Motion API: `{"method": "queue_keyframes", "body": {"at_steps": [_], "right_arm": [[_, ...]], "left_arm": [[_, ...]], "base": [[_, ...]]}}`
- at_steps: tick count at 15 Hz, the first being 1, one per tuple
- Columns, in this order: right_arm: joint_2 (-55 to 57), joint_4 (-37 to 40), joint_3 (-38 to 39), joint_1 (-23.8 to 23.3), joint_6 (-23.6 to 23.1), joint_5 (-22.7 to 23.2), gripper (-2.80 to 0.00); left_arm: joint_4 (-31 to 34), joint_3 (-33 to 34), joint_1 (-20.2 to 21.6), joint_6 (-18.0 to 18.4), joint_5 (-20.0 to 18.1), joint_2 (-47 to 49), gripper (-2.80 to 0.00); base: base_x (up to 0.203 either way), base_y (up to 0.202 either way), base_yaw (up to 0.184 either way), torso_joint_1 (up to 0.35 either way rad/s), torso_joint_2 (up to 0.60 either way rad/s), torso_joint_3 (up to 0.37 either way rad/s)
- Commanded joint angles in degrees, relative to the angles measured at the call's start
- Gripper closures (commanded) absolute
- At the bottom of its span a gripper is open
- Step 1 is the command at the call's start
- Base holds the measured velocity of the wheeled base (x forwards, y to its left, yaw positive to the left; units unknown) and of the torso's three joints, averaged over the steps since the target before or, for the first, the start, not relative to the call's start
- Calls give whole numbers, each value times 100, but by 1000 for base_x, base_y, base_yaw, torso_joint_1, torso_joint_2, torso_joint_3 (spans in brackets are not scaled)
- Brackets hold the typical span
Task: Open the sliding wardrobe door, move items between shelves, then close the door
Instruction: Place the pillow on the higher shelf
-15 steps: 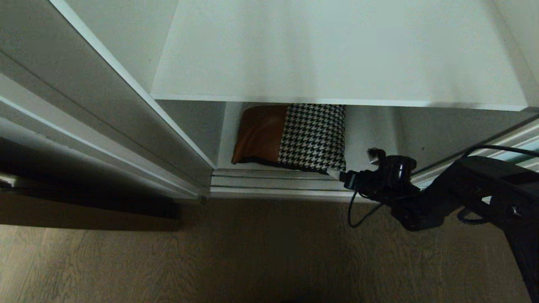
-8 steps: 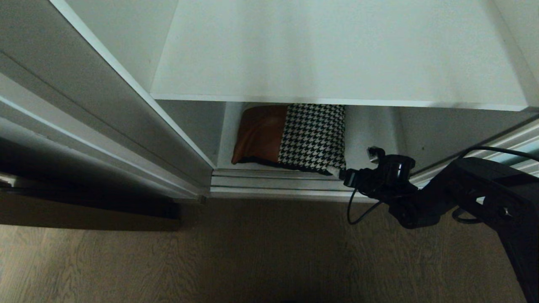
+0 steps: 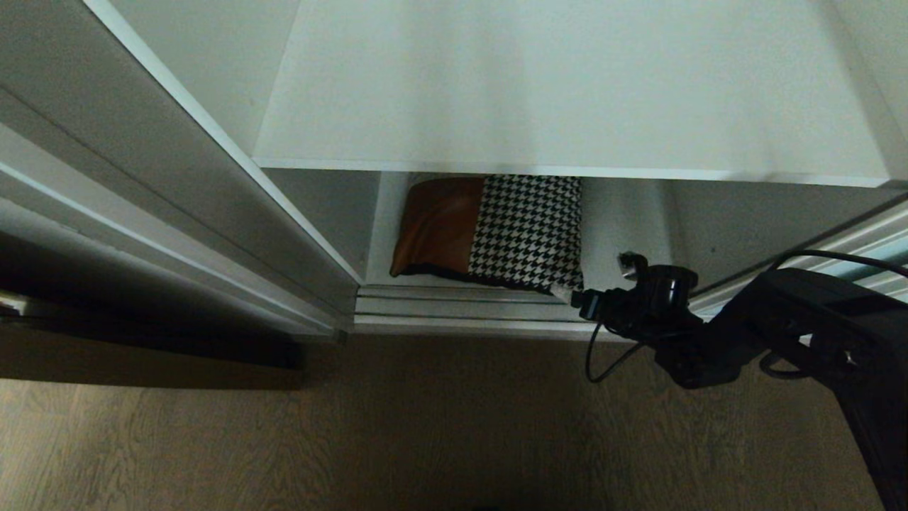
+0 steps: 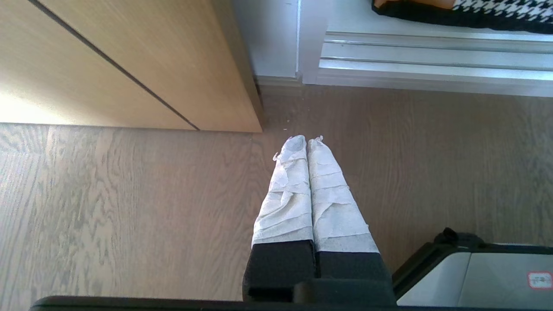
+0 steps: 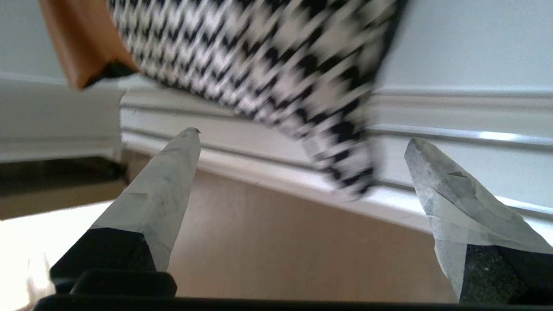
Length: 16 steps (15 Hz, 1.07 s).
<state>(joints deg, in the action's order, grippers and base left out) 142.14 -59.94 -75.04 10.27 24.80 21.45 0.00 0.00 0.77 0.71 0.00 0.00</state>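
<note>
The cushion, tan leather on one side and black-and-white houndstooth on the other, lies on the bottom shelf under a wide white shelf. My right gripper is low at the cushion's front right corner, just outside the floor track. In the right wrist view this gripper is open, its taped fingers spread on either side of the cushion's houndstooth corner without touching it. A sliver of the pale aqua sliding wardrobe door shows at the right edge. My left gripper hangs shut over the floor.
A ribbed metal track runs along the wardrobe's front edge. A grey side panel stands at the left. A light-brown wooden panel is near the left arm. Wood floor lies in front.
</note>
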Motion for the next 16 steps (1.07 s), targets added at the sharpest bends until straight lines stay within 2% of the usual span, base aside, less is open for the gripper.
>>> {"method": "queue_keyframes", "body": {"at_steps": [1,8,14,15,16], "right_arm": [[42,6,-43,140,17,12,-280],[338,313,-729,146,-9,0,-280],[309,313,-749,120,-1,9,-280],[323,308,-749,133,-1,-9,-204],[340,290,-749,133,-10,-27,0]], "left_arm": [[0,9,2,0,0,9,0],[0,9,10,0,0,9,0],[0,9,2,0,0,9,0],[0,9,2,0,0,9,0],[0,9,2,0,0,9,0]], "base": [[0,0,0,0,0,0],[0,0,0,0,0,0],[0,0,0,0,0,0],[0,0,0,0,0,0],[0,0,0,0,0,0]]}}
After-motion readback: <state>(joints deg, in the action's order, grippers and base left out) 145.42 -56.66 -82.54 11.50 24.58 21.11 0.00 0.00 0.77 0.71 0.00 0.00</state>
